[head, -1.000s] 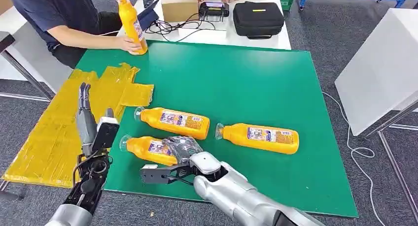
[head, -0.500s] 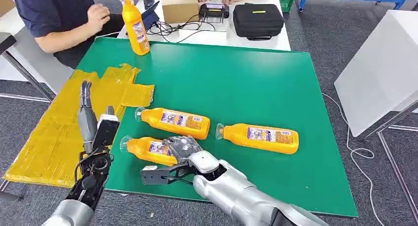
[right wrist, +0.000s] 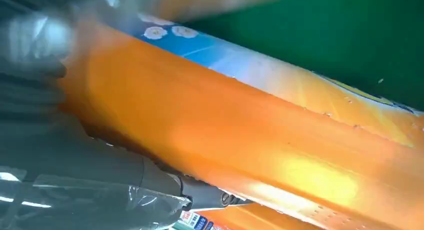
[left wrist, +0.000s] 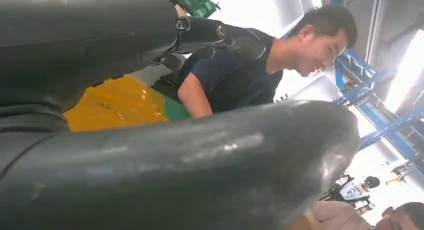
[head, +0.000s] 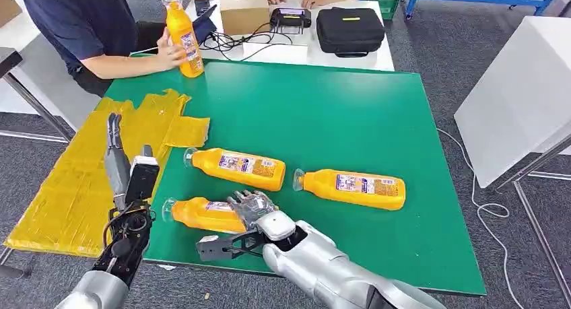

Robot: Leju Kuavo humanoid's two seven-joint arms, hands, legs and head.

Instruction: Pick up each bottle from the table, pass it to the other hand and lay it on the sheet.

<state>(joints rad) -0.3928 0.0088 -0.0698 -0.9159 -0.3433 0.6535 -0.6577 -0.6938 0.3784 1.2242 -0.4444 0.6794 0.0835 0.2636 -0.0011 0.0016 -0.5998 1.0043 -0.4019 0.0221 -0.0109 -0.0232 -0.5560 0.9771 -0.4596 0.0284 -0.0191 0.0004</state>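
Green table (head: 323,114): right hand (head: 252,208) open over nearest bottle (head: 202,215), left hand (head: 116,157) spread empty over yellow sheet (head: 81,181).

left robot hand (head: 118,162): fingers straight, empty | right robot hand (head: 252,207): fingers spread, not gripping

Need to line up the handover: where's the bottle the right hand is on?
In the head view, that bottle lies at the green table's near-left edge under the right hand, beside the yellow sheet and the raised left hand.

Three bottles (head: 236,168) are lying on the worktop (head: 337,114); sheet (head: 81,181) is lying at its left; fourth bottle (head: 184,34) is standing behind.
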